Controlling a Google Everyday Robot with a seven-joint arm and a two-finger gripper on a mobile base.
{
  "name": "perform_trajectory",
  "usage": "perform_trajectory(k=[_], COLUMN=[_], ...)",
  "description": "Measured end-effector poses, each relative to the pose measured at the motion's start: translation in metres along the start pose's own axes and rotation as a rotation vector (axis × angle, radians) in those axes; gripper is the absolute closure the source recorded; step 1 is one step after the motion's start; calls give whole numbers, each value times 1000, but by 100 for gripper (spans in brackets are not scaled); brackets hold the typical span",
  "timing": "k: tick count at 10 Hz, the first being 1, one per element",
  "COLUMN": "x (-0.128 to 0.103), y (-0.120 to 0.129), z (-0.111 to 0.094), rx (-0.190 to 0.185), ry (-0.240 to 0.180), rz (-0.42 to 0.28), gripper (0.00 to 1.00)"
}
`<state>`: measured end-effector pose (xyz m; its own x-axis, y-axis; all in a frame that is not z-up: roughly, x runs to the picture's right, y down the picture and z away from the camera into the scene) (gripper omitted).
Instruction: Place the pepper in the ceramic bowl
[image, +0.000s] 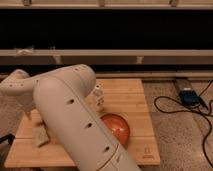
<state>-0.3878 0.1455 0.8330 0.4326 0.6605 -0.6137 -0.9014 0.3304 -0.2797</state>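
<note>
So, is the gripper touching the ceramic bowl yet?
Apart. Camera view: the gripper hangs over the wooden board's left side; the ceramic bowl lies right of the arm.

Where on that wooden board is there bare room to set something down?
The board is bare on its right, between the bowl and the edge, and behind the bowl, right of the white cup. Crowded: the left, where the arm covers it and the gripper hangs near that edge.

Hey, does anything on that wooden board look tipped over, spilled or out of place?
Nothing stands out. The ceramic bowl sits upright on the wooden board, a small white container stands behind it, and the tool is low over the board's left side. The arm hides the middle; no pepper shows.
</note>
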Motion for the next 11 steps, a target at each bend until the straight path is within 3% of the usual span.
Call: perform_trajectory(k=[4, 10, 11], x=[-13, -16, -16], y=[-11, -15, -15], z=[18, 21, 21], rx=[6, 7, 7], ry=[23, 28, 28], rz=[16, 26, 26], gripper=[37, 95, 99])
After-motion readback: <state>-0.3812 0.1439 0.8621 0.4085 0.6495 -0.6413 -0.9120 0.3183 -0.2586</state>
